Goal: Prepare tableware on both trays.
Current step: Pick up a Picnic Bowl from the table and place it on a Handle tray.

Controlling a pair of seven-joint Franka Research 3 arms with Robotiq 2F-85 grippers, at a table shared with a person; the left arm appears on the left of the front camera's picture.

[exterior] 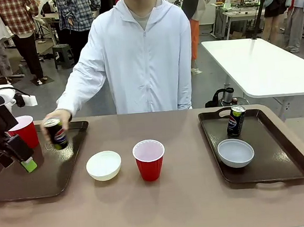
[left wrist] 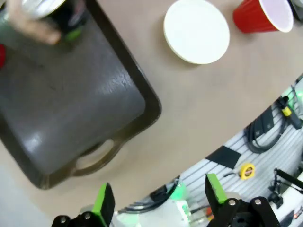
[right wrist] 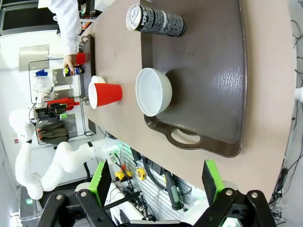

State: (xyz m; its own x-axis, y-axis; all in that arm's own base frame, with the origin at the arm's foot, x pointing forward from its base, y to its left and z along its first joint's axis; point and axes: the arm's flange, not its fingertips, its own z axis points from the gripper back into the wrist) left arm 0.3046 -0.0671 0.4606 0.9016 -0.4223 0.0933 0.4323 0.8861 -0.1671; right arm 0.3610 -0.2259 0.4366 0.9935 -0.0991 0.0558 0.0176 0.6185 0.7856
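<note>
Front view: the right tray [exterior: 295, 161] looks nearly set. A can [exterior: 236, 120] and the pale bowl [exterior: 235, 152] stand on it, with no cup there yet. The left tray [exterior: 52, 179] carries a red cup [exterior: 24, 131] at its far left corner. The person's hand [exterior: 59, 116] holds the second can [exterior: 55, 133] at the tray's far edge — set down or not, cannot tell. The cream bowl [exterior: 104, 165] and the second red cup [exterior: 149, 159] sit on the table [exterior: 191, 205] between the trays, not yet placed. The left gripper [exterior: 26, 164] hides the first cup's foot.

Left wrist view: fingers spread, nothing between them. The hand and can are blurred at the top corner.

Right wrist view: the right gripper [right wrist: 156, 184] is spread and empty, looking over the handle end of the right tray.
</note>
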